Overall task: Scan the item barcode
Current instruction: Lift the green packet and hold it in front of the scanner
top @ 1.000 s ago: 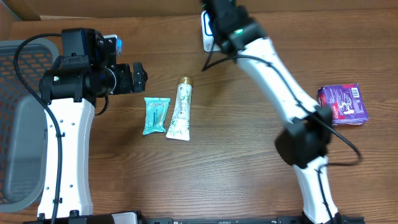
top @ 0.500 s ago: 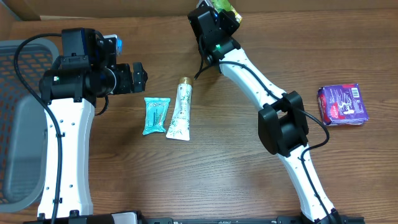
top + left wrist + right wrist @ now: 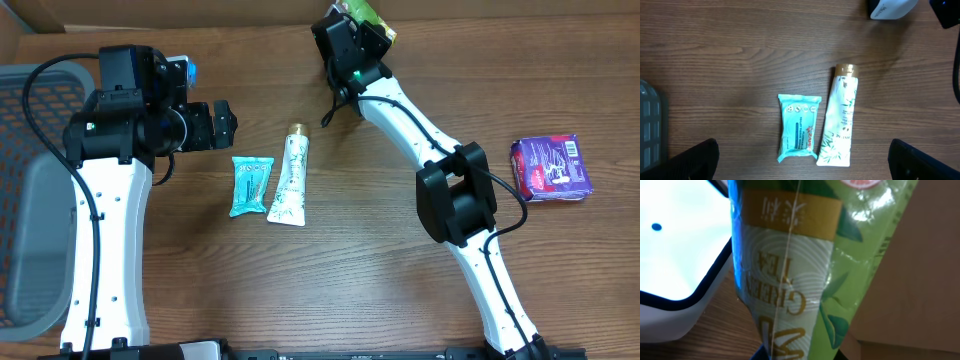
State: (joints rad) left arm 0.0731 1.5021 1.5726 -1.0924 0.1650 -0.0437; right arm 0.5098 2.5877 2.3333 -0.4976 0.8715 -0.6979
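Right arm has folded in since a second ago: elbow drawn closer to the table's middle, wrist at the far edge. The green tea packet (image 3: 367,12) now shows above the right gripper (image 3: 355,28), and the scanner (image 3: 675,245) is hidden beneath it in the overhead view.

Right fingers closed on the packet, pinching its lower end. In the right wrist view the packet hangs just beside the scanner's lit window, with blue light along its near edge. Only lettering visible; no barcode seen on this face, so I cannot tell whether the code faces the window.

Left gripper (image 3: 218,124) wide open, holding nothing, hovering over the teal wipes pack (image 3: 251,186) and the gold-capped tube (image 3: 290,180), which lie side by side.

Progress, as judged: pick-up done, presentation to the scanner under way, a read not confirmed. Setting the packet down is left.

Containers: grey basket (image 3: 30,200) at the left edge, no item seen in the part in view. Purple pack (image 3: 550,168) lies well apart on the right.
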